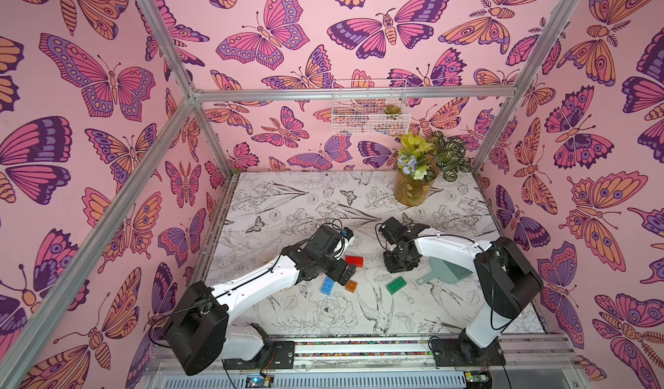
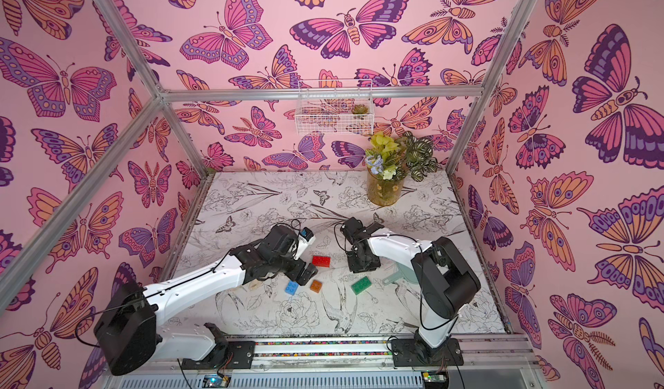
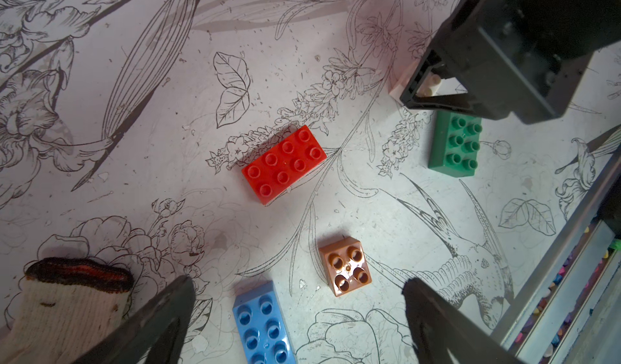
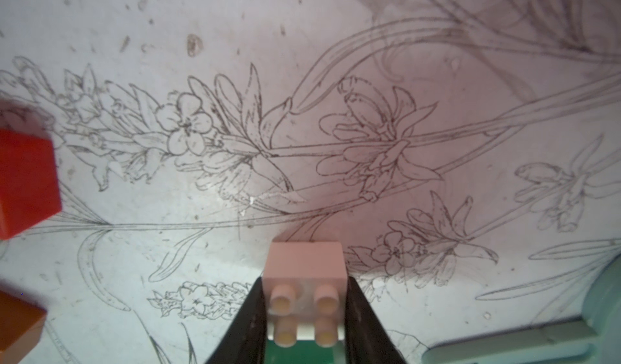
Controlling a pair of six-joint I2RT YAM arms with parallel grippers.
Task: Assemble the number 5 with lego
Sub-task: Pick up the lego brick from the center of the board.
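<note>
Plainly, the work is at its start: all five bricks lie apart and no two are joined, so no part of the number 5 stands yet.

The right gripper (image 4: pixel 305 290) has its jaws closed against the two sides of the white brick (image 4: pixel 304 261), studs facing the wrist camera. Whether that brick rests on the table (image 1: pixel 323 196) or is just clear of it cannot be told. It sits just beside one end of the green brick (image 3: pixel 455 145), which lies flat with its studs up, near the dustpan (image 1: pixel 449 270).

The left gripper (image 3: pixel 295 283) has its jaws spread wide and holds nothing. It hangs over the patch where the blue brick (image 3: pixel 262 325) and the brown brick (image 3: pixel 345 265) lie near each other but not touching. The red brick (image 3: pixel 284 164) lies a little farther off, alone, roughly between the two arms in both top views. A glove (image 3: pixel 64 308) lies beside the left fingers and has no part in the job.

Judging from this, one pick is in hand and every joining step is left: the white brick has to be carried to a partner and pressed on, then the other rows stacked in order. The blue and brown bricks look like the left arm's likely first targets.
</note>
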